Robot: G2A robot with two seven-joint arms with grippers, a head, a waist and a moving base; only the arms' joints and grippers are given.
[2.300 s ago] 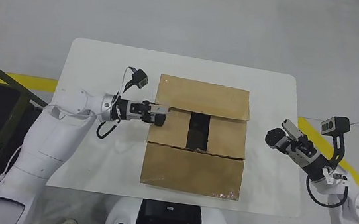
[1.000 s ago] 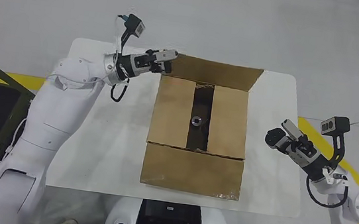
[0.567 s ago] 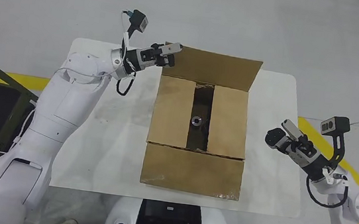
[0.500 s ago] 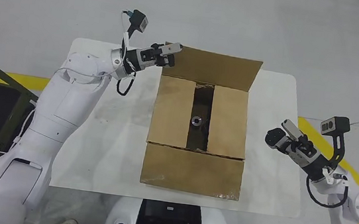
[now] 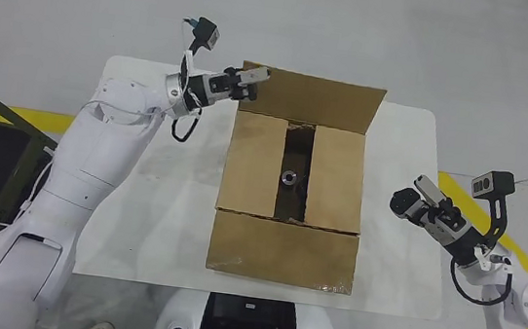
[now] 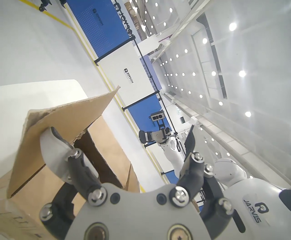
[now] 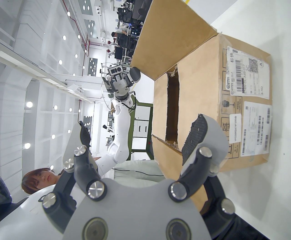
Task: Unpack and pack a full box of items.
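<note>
**Box at mid-table, far flap propped by my left claw.**
The box [image 5: 283, 252] sits at the centre of the table [image 5: 139, 229]. It is plain brown cardboard with ragged flap edges and printed labels [image 7: 246, 75] on the side facing my right arm. Its far flap [image 5: 311, 98] stands raised because one finger [image 6: 53, 145] of my left claw [image 5: 249, 77] rests against its corner; the jaws are wide apart and clamp nothing. The two inner flaps [image 5: 254, 163] lie shut, and a small round metal part [image 5: 288, 177] shows through the gap between them. By my judgement, they must open before unpacking. My right claw [image 5: 406, 192] hangs beside the box without touching it, spread and empty.
</note>
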